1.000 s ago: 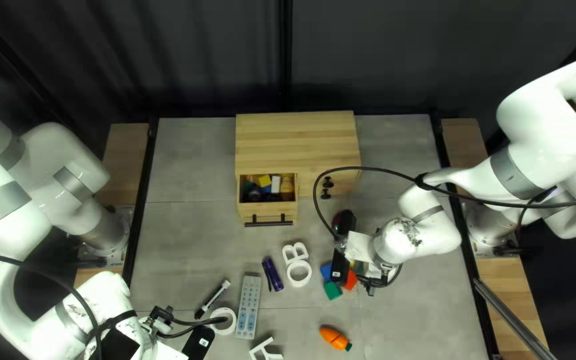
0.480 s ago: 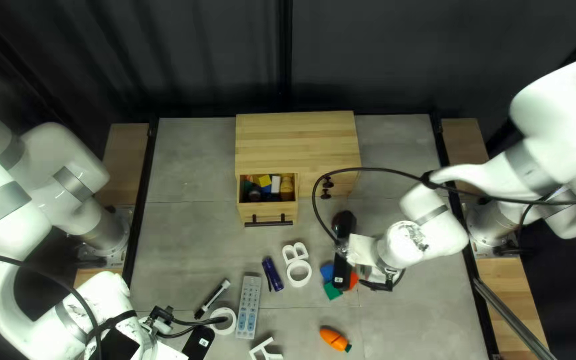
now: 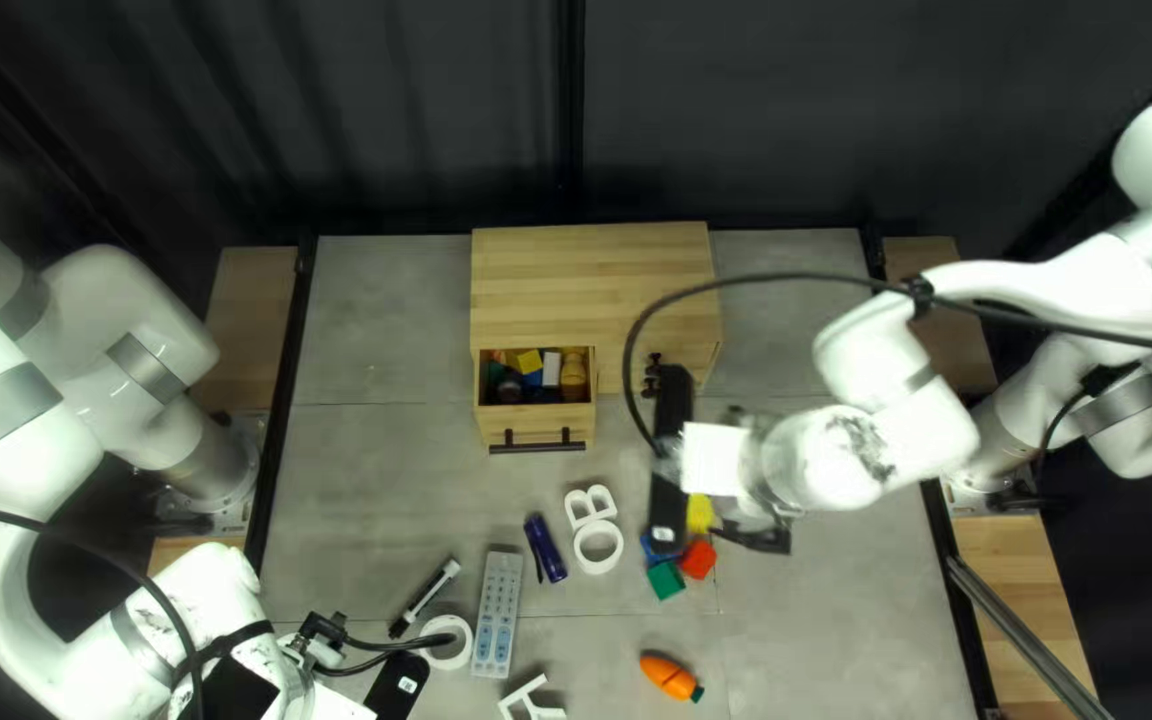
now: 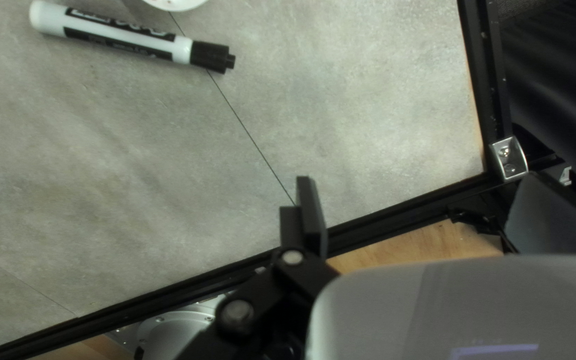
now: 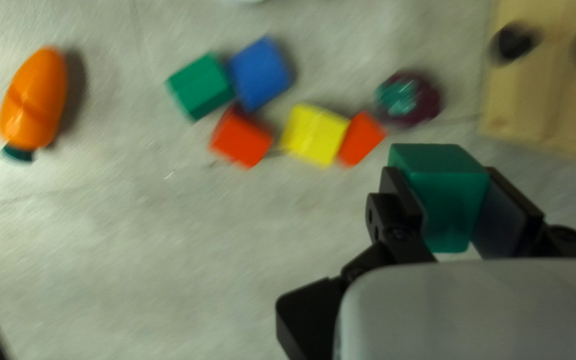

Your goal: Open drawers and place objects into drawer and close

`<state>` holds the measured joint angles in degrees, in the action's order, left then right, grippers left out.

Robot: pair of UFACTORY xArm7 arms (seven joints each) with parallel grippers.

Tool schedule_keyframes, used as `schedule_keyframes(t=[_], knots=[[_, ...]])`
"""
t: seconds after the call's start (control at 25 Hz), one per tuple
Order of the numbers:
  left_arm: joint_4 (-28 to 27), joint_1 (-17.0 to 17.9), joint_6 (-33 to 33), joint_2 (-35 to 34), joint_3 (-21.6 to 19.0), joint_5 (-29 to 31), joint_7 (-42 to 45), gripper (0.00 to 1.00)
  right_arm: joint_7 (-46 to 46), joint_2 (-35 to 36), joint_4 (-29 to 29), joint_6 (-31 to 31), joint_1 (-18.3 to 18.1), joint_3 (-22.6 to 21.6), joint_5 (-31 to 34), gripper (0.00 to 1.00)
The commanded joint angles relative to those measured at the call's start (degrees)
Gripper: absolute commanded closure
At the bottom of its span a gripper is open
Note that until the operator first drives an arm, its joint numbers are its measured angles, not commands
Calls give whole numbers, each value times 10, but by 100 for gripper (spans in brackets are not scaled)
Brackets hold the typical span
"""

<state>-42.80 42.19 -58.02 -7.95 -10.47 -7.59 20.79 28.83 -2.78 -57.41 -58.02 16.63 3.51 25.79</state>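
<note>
- Plainly, the right gripper [image 5: 447, 202] is clamped on a green block [image 5: 438, 175], with one black finger pressed against each side. Only the right wrist view shows this. In the top left view the gripper's black body covers the block.
- Take twelve as straight ahead of those fingers. A yellow cube [image 5: 314, 134] then lies on the table [image 5: 118, 240] at about ten o'clock, with an orange cube [image 5: 360, 137] touching one side of it. A second orange cube [image 5: 240, 136] sits just beside its other side.
- Farther out along the same bearing, a second green block [image 5: 199, 85] and a blue block [image 5: 259, 72] touch each other. A toy carrot [image 5: 32, 102] lies well apart from them, between nine and ten o'clock.
- Near twelve o'clock sits a dark purple round thing [image 5: 407, 97] with a teal patch. It cannot be made out in the top left view, where the right arm lies across that spot.
- At one o'clock the wooden cabinet [image 5: 543, 100] shows two black knobs [image 5: 513, 42].
- From above, the cabinet stands at the table's twelve o'clock. Its open drawer [image 3: 536, 415] juts out at the cabinet's seven o'clock, packed with coloured pieces. Neither wrist view shows that drawer.
- Also from above, the loose blocks sit between four and five o'clock of the table's middle, and the carrot between five and six.
- The left gripper [image 4: 310, 210] is spread open with nothing in it, at the table's seven o'clock corner. Its own view shows one finger over the black frame rail [image 4: 393, 220]. A marker [image 4: 128, 37] lies well ahead of it at about eleven o'clock.
</note>
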Motion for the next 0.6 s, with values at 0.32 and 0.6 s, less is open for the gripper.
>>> schedule_keyframes(t=[0.32, 0.6], knots=[[0, 0, 0, 0, 0, 0, 0, 0, -65, 116, -128, 27, -36, 35, 35, 97], [0, 0, 0, 0, 0, 0, 0, 0, -51, 147, -123, 79, -46, 45, 53, 79]])
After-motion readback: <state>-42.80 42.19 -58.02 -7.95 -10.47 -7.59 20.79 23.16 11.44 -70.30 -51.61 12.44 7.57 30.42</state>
